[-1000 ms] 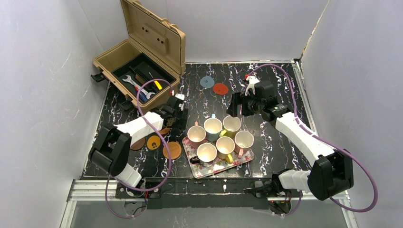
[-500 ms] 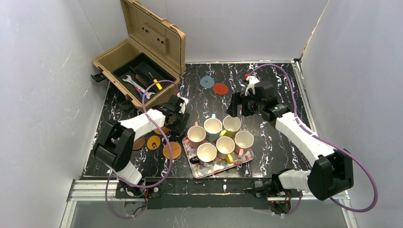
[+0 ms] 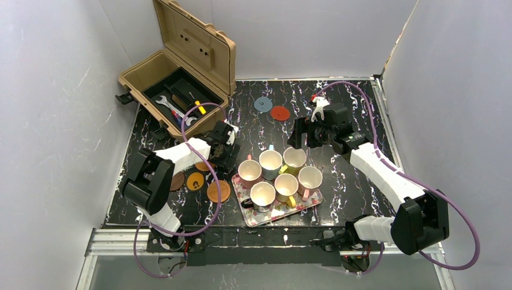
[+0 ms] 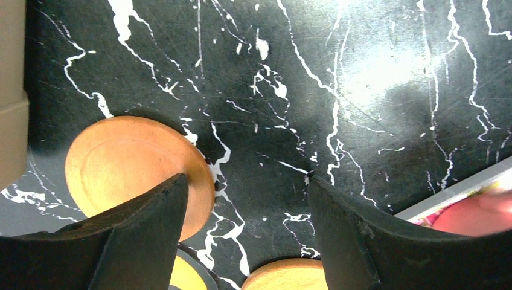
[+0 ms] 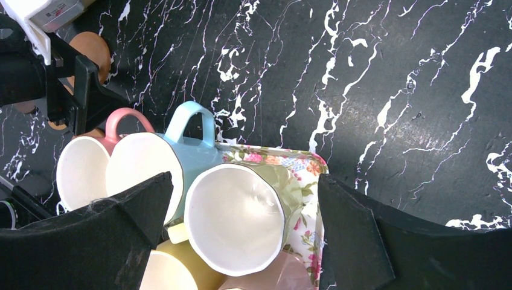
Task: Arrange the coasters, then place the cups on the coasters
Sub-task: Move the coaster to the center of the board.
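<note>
Six cups (image 3: 285, 181) fill the floral tray (image 3: 275, 213). Left of it lie four coasters (image 3: 218, 191), with the open, empty left end effector (image 4: 247, 181) over them. The right end effector (image 5: 244, 180) gapes empty above the tray's far cups. Beyond the tray are two more coasters (image 3: 262, 104) and a case (image 3: 136, 75) holding a wrench (image 3: 166, 104).

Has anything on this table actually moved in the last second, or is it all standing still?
The left pincer and its arm shifted slightly toward the cups. It is open and holds nothing; an orange coaster lies beside it. The right pincer, open above the cups, the tray and the far coasters stayed put.
</note>
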